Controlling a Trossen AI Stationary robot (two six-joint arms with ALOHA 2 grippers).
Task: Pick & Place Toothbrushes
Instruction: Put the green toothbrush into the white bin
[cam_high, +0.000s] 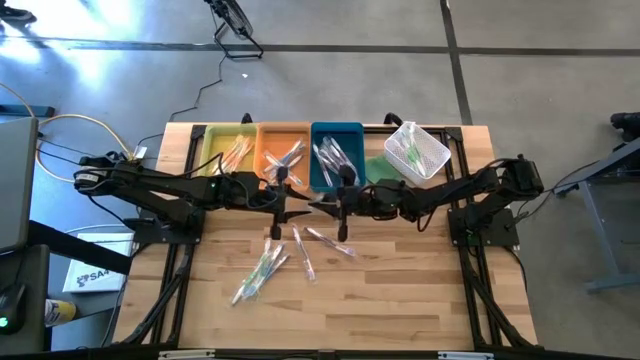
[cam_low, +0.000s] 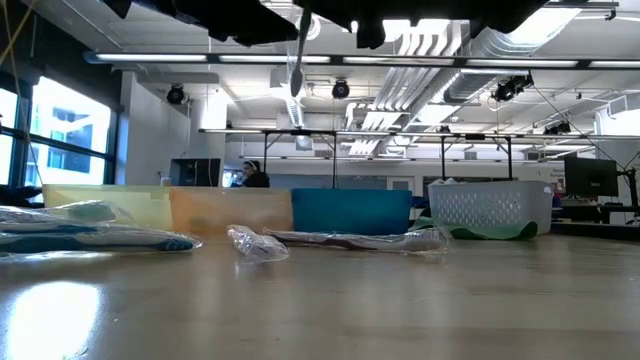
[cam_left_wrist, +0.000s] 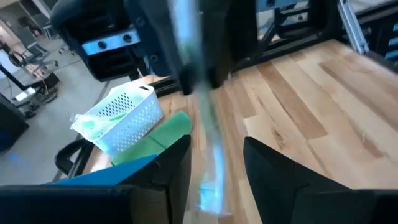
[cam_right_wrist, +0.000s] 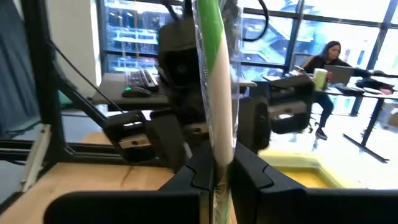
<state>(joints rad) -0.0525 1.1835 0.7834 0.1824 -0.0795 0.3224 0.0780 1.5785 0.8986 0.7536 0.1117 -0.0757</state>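
Observation:
A green-and-white toothbrush (cam_right_wrist: 214, 81) in a clear wrapper stands upright above the table's middle, with my right gripper (cam_right_wrist: 221, 177) shut on it. Its lower end hangs free in the low view (cam_low: 297, 60). My left gripper (cam_left_wrist: 216, 177) faces the right one (cam_high: 322, 206). It is open, its two fingers on either side of the toothbrush's lower part (cam_left_wrist: 210, 168), apart from it. More wrapped toothbrushes (cam_high: 262, 268) lie flat on the wood, and others lie in the trays. My right gripper pinches the wrapped toothbrush between its two fingers at a place along the handle (cam_right_wrist: 219, 163). The fingers come level from the table's right and lie across it. The toothbrush stands upright, part above the fingers and part hanging below, clear of the table.
Along the far edge stand a yellow tray (cam_high: 215, 140), an orange tray (cam_high: 268, 135) and a blue tray (cam_high: 352, 135), then a white mesh basket (cam_high: 432, 158) on something green (cam_high: 378, 168). Loose toothbrushes (cam_high: 330, 242) lie below the grippers. A person sits beyond the table (cam_right_wrist: 326, 62).

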